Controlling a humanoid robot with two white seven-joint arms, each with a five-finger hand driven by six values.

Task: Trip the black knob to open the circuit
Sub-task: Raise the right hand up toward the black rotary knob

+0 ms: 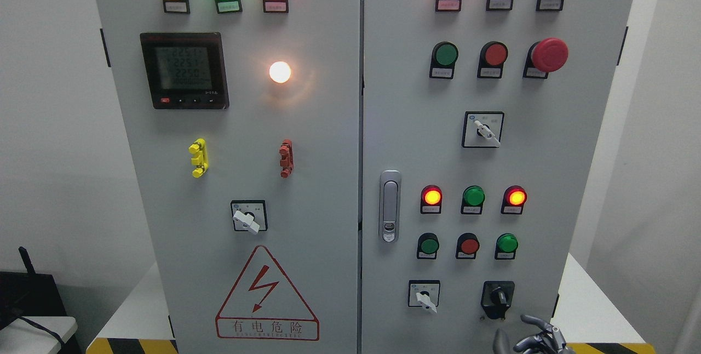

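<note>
Black rotary knob (498, 295) sits low right on grey metal cabinet door (493, 167), untouched. Right hand (539, 337) just below-right, fingers loosely spread, holding nothing. Risk: reach drifts left, bumps white selector switch (424, 296), or fingers slip off the knob.
</note>
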